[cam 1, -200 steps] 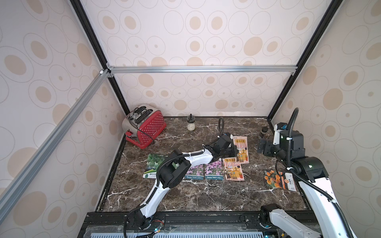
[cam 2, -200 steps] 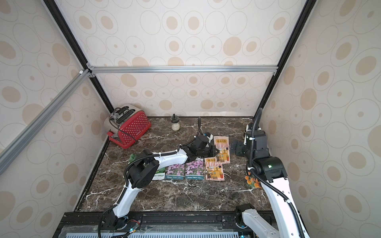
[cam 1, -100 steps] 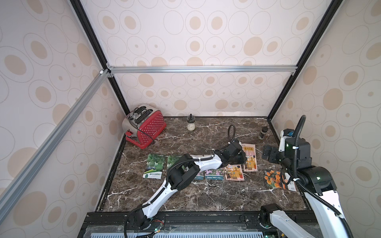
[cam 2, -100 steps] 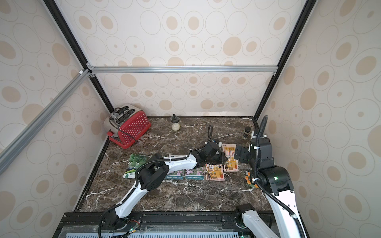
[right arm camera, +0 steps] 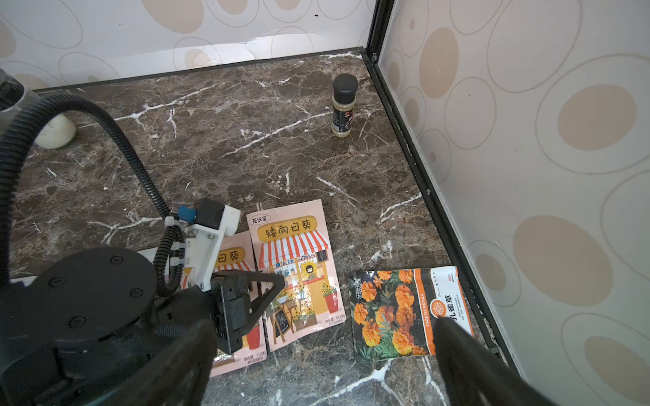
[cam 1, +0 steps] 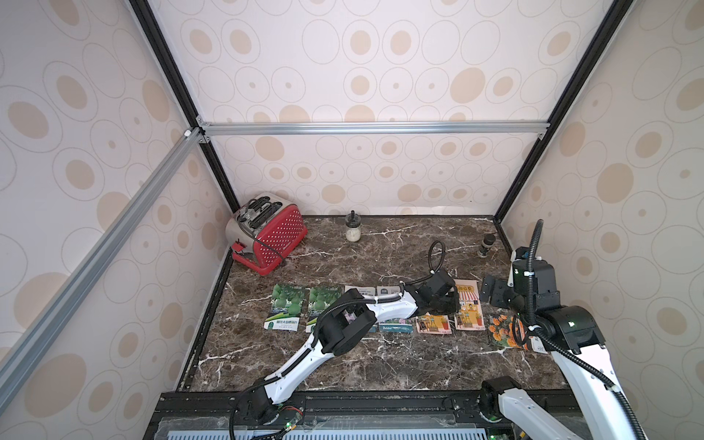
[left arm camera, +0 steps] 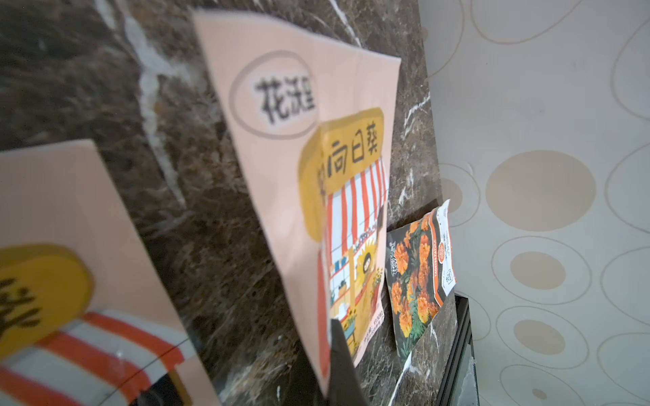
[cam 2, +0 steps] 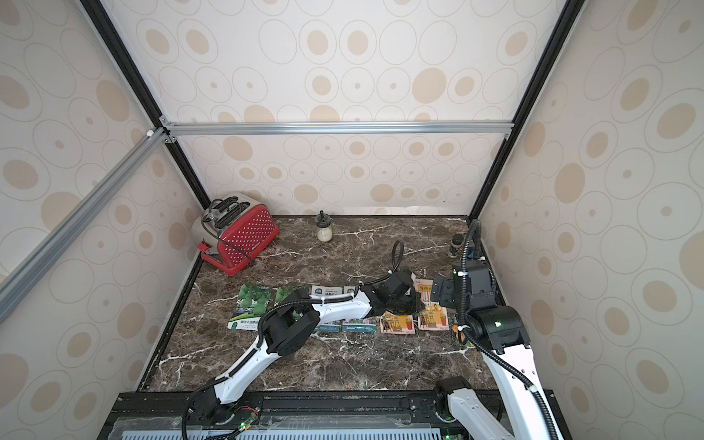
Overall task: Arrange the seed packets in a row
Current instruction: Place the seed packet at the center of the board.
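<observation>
7 seed packets are what I count across the middle of a top view: 2 green gourd packets (cam 1: 287, 304) at the left, 2 purple flower packets (cam 1: 396, 327) mostly hidden under my left arm (cam 1: 384, 308), 2 peach packets, and a marigold packet (cam 1: 504, 335) at the lower right, apart from the rest and turned sideways. I judge the step in hand is sliding the right peach packet (cam 1: 469, 308) into line, since its lower edge sits higher in the frame than that of the left peach packet (cam 1: 434, 324) beside it. To do it well I would press lightly and drag slowly toward the bottom of the frame, because glossy film on the marble table (cam 1: 381, 362) can slip from under a tip, and stop before the edges overlap. The left gripper (right arm camera: 274, 283) has its fingers pressed together, tip down at that packet's left edge; whether it pinches the edge I cannot tell. The right gripper (cam 1: 495, 293) is spread wide and empty, hovering just right of the peach packet.
</observation>
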You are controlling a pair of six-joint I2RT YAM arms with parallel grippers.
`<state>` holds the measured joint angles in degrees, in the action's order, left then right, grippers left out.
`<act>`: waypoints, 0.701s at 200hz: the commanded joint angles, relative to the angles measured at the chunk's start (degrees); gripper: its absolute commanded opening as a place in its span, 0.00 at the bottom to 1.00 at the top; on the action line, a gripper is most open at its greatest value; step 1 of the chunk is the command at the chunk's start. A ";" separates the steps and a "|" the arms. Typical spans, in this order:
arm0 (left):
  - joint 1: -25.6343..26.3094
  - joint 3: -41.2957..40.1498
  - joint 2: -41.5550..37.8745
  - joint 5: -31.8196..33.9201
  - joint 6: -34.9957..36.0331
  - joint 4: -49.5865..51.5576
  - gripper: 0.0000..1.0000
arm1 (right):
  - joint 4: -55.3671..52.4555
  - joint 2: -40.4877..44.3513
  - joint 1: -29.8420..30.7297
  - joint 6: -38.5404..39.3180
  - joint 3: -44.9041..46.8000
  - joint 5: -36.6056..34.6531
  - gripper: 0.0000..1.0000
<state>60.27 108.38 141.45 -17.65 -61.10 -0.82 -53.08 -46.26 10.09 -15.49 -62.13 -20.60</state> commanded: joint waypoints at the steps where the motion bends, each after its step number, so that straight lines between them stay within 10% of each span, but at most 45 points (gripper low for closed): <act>1: 0.71 3.11 1.37 0.88 -1.66 2.17 0.00 | -0.26 0.26 -0.33 -1.52 0.69 -0.67 1.00; 34: 1.11 3.70 1.90 1.06 -2.06 2.40 0.00 | -0.53 0.95 -0.59 -1.50 1.22 -0.84 1.00; 140: 1.50 0.94 -3.68 3.91 1.78 4.69 0.44 | -0.95 1.72 -2.65 -2.48 2.35 -0.24 1.00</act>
<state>60.93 109.67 141.84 -15.92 -61.45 2.50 -53.17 -44.99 8.23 -17.12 -60.38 -20.60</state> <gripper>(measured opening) 0.387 0.997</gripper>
